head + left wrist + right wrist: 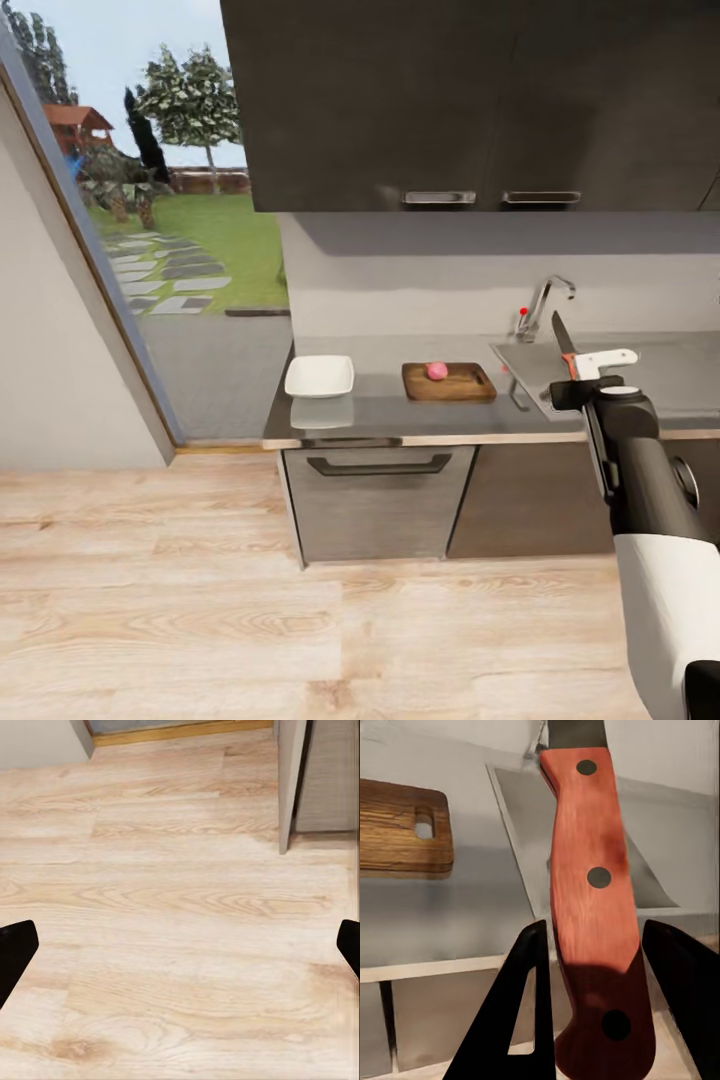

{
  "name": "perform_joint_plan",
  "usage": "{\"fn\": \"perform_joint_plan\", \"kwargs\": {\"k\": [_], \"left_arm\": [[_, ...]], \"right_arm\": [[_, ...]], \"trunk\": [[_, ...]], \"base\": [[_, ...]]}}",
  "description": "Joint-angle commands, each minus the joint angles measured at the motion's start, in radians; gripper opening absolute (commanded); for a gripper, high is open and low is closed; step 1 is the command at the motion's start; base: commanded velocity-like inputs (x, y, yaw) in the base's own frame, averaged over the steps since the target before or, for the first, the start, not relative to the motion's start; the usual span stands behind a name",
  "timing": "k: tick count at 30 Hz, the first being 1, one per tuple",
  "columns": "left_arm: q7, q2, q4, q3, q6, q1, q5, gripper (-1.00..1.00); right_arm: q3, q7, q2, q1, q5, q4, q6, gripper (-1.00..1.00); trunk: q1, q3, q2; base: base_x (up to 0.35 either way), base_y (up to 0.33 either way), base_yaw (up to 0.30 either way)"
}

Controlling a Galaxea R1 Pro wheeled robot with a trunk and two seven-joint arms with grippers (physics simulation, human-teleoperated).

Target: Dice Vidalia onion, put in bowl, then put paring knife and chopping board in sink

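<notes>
The pale pink Vidalia onion (437, 371) rests on the brown chopping board (452, 385) on the grey countertop (385, 412). Left of the board stands the white bowl (319, 376). My right gripper (582, 374) is shut on the paring knife (565, 342) and holds it blade-up over the sink (545, 372), right of the board. In the right wrist view the red handle (591, 900) stands between the black fingers (514, 1012), with the board's end (397, 829) beyond. My left gripper (180, 949) is open over the wood floor.
The chrome tap (541, 305) with its red knob rises behind the sink. Black upper cabinets (470, 100) hang above the worktop, and dark lower cabinets (375, 500) stand below. A large window (160, 230) lies to the left. Pale wood floor (250, 620) spreads in front.
</notes>
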Motion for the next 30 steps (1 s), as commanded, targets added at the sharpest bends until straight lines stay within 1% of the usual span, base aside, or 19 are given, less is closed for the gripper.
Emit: {"fn": "perform_joint_plan", "kwargs": {"k": [1, 5, 8, 10, 11, 13, 14, 15, 18, 19, 20, 21, 22, 25, 26, 28, 30], "left_arm": [[-0.002, 0.000, 0.004, -0.009, -0.003, -0.002, 0.010, 1.00], [-0.002, -0.001, 0.003, -0.009, 0.003, -0.002, 0.010, 1.00], [-0.002, -0.001, 0.003, -0.009, 0.008, -0.002, 0.010, 1.00], [-0.002, -0.001, 0.002, -0.009, 0.020, -0.002, 0.010, 1.00], [-0.003, -0.001, 0.002, -0.009, 0.028, -0.002, 0.010, 1.00], [-0.004, -0.001, 0.002, -0.009, 0.042, -0.002, 0.010, 1.00], [-0.004, -0.001, 0.002, -0.009, 0.046, -0.002, 0.010, 1.00], [-0.004, -0.001, 0.002, -0.009, 0.048, -0.002, 0.010, 1.00], [-0.005, -0.001, 0.002, -0.009, 0.051, -0.002, 0.010, 1.00], [-0.005, -0.001, 0.002, -0.009, 0.052, -0.002, 0.010, 1.00], [-0.005, -0.001, 0.002, -0.009, 0.052, -0.002, 0.010, 1.00], [-0.005, -0.001, 0.002, -0.009, 0.052, -0.002, 0.010, 1.00], [-0.005, -0.001, 0.002, -0.009, 0.052, -0.002, 0.010, 1.00], [-0.005, 0.000, 0.002, -0.009, 0.053, -0.002, 0.010, 1.00], [-0.005, 0.000, 0.002, -0.009, 0.053, -0.002, 0.010, 1.00], [-0.005, 0.001, 0.002, -0.009, 0.053, -0.002, 0.010, 1.00], [-0.005, 0.001, 0.002, -0.009, 0.053, -0.002, 0.010, 1.00]], "right_arm": [[0.000, 0.010, -0.001, -0.001, 0.013, -0.007, 0.005, -1.00], [0.002, 0.011, -0.004, -0.001, 0.038, -0.015, 0.005, -1.00], [0.006, 0.011, -0.005, -0.001, 0.048, -0.016, 0.005, -1.00], [0.019, 0.010, -0.005, -0.001, 0.051, -0.016, 0.004, -1.00], [0.035, 0.010, -0.005, -0.001, 0.052, -0.017, 0.004, -1.00], [0.079, 0.007, -0.006, -0.001, 0.061, -0.017, 0.005, -1.00], [0.100, 0.003, -0.006, -0.001, 0.078, -0.017, 0.005, -1.00], [0.119, -0.004, -0.005, -0.001, 0.105, -0.016, 0.004, -1.00], [0.167, -0.017, 0.002, -0.001, 0.224, -0.015, 0.001, -1.00], [0.179, -0.019, 0.004, -0.001, 0.253, -0.015, 0.000, -1.00], [0.192, -0.022, 0.006, -0.001, 0.272, -0.015, -0.001, -1.00], [0.207, -0.024, 0.009, -0.001, 0.285, -0.015, -0.001, -1.00], [0.217, -0.025, 0.011, -0.001, 0.290, -0.015, -0.001, -1.00], [0.295, -0.032, 0.026, -0.001, 0.306, -0.014, 0.000, -1.00], [0.339, -0.049, 0.031, -0.001, 0.309, -0.012, 0.000, -1.00], [0.402, -0.095, 0.037, -0.001, 0.308, -0.007, 0.000, -1.00], [0.473, -0.153, 0.050, -0.001, 0.308, 0.005, 0.000, -1.00]], "trunk": [[0.001, -0.002, -0.002], [0.001, -0.002, -0.002], [0.001, -0.002, -0.002], [0.001, -0.002, -0.002], [0.001, -0.002, -0.002], [0.001, -0.002, -0.002], [0.001, -0.002, -0.002], [0.001, -0.002, -0.002], [0.001, -0.002, -0.002], [0.001, -0.002, -0.002], [0.001, -0.002, -0.002], [0.001, -0.002, -0.002], [0.001, -0.002, -0.002], [0.001, -0.002, -0.002], [0.001, -0.002, -0.002], [0.001, -0.002, -0.002], [0.001, -0.002, -0.002]], "base": [[0.149, -0.262, 0.000], [0.159, -0.268, 0.000], [0.174, -0.271, 0.000], [0.184, -0.271, 0.000], [0.188, -0.271, 0.000], [0.189, -0.272, 0.000], [0.191, -0.272, 0.000], [0.191, -0.271, 0.000], [0.192, -0.271, 0.000], [0.191, -0.271, 0.000], [0.191, -0.271, 0.000], [0.191, -0.272, 0.000], [0.191, -0.272, 0.000], [0.192, -0.272, 0.000], [0.198, -0.271, 0.000], [0.203, -0.271, 0.000], [0.207, -0.272, 0.000]]}}
